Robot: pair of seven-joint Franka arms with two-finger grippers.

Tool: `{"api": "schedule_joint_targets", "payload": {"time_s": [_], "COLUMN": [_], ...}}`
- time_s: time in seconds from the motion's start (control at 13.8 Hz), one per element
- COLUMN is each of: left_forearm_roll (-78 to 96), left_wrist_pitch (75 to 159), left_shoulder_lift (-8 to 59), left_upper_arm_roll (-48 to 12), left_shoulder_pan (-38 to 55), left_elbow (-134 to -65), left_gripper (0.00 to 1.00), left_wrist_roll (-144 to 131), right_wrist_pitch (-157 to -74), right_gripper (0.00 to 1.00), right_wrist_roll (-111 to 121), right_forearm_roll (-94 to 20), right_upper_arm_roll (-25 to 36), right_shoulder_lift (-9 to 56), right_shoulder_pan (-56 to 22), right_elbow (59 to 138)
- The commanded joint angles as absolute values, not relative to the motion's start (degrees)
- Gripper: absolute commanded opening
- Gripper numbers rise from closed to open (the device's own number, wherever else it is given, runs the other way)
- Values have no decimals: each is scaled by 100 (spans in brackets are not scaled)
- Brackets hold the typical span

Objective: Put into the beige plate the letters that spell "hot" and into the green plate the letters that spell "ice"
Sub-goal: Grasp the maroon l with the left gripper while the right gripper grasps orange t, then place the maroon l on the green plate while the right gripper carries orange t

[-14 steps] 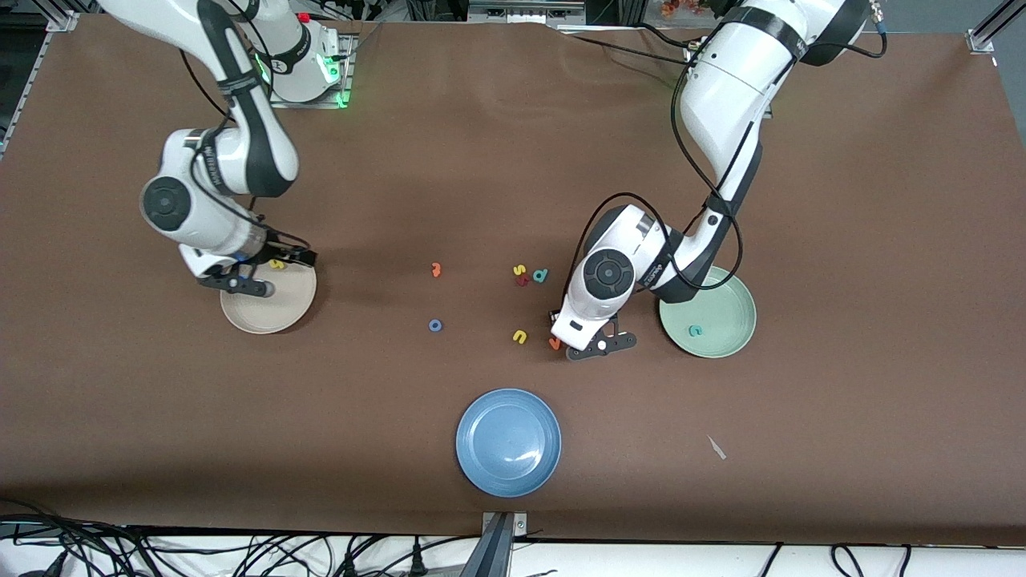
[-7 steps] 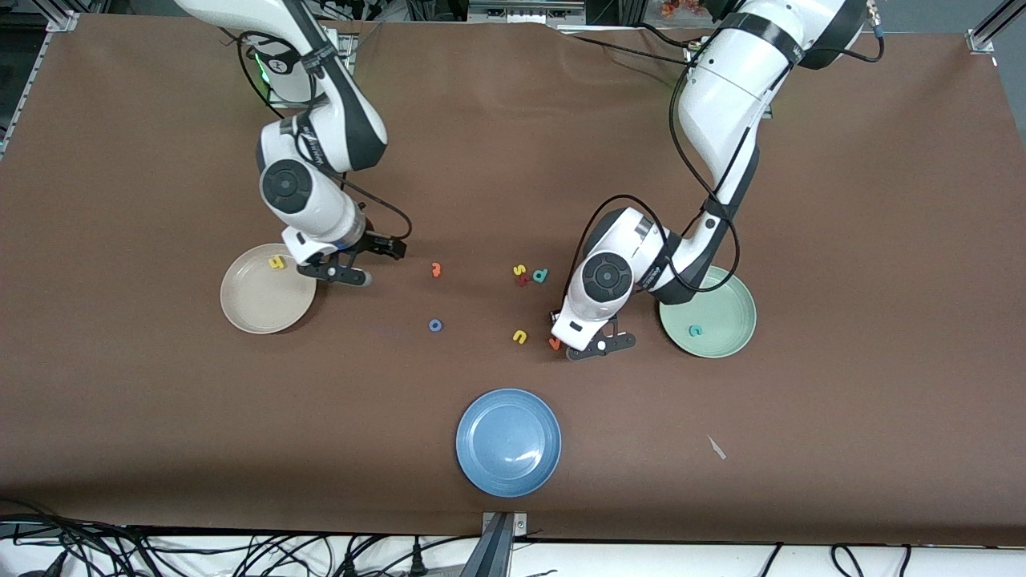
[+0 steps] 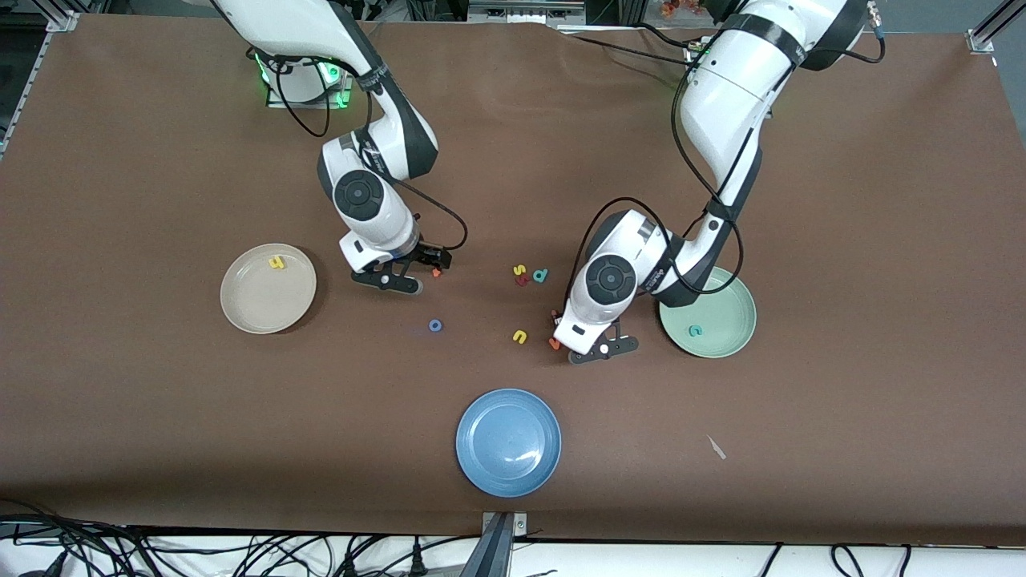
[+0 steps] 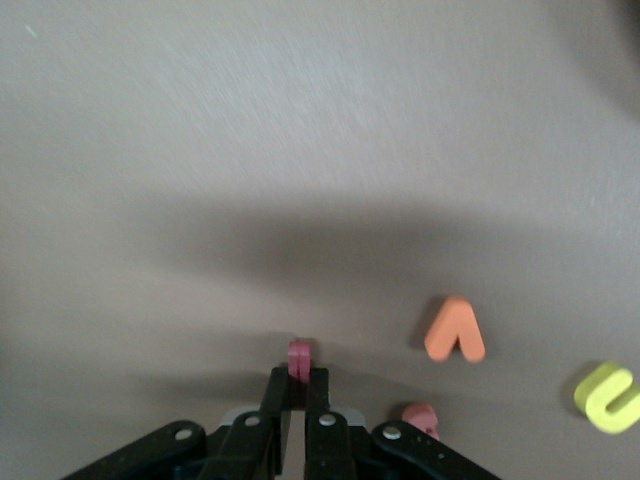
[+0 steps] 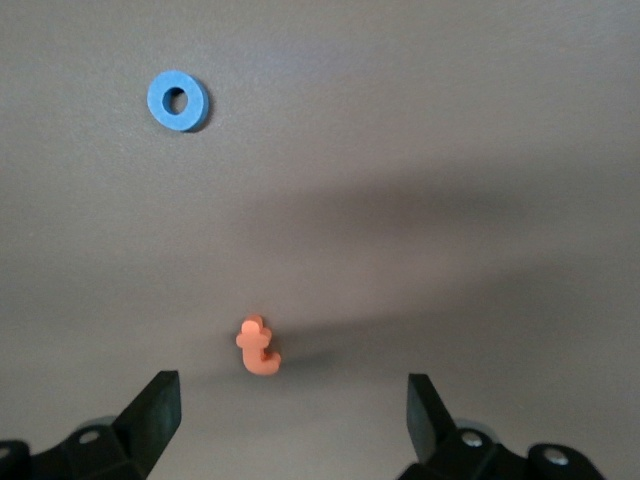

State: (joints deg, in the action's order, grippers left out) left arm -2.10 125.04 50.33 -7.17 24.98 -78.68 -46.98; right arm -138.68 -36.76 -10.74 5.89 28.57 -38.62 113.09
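Down at the table, between the pale mint-green round plate and the loose letters, the left gripper is clamped tight on a small dark red bar-shaped foam letter i, which pokes out from between its fingertips. Just beside it sits an orange foam v-shaped letter, a pinkish-red foam letter half hidden by the gripper body, and a bit further out a yellow foam u. From the front, that gripper sits low near the rim of the green plate, and a teal foam c is already lying in that plate. The right gripper hangs spread wide with nothing in it, right over a small orange foam t on the brown table, the t sitting between the two fingertips but touching neither as far as I can see. A blue ring-shaped foam o lies well apart from it, nearer to the front camera. Toward the right arm's end of the table is the cream-beige round plate with a yellow foam h in it. Around the middle there's a little cluster: a yellow foam s, a dark red foam piece touching it, and a teal foam d just beside. A blue round plate sits closest to the front camera.
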Motion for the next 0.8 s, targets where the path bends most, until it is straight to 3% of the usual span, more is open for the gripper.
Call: {"api": "schedule_joint_targets", "payload": {"time_s": [0.0,0.36,0.72], "left_forearm_roll": [-343,-334,-343], "left_wrist_pitch": [12016,10592,10652], "left_shoulder_lift": [4756,3992,3366], "left_upper_arm_roll": [-729,-738,-738], "left_shoulder_pan": [2260,1662,1090], "left_elbow": [-7831,-8233,-9386], "left_gripper": [0,0,0], "left_wrist_roll": [-4545,-3359,-2541], "right_wrist_pitch": [-14079,-14229,-14256], "right_gripper": [99,92,56], "right_wrist_roll": [-3726,-3709,-3612], "right_forearm_roll": [-1230,-1301,-1301], "right_upper_arm_roll": [510,448,440], "right_shoulder_lift": [3128,3357,3384], "right_shoulder_pan": [-3920,-4017,-3999], "right_elbow": [11171,11171,11171]}}
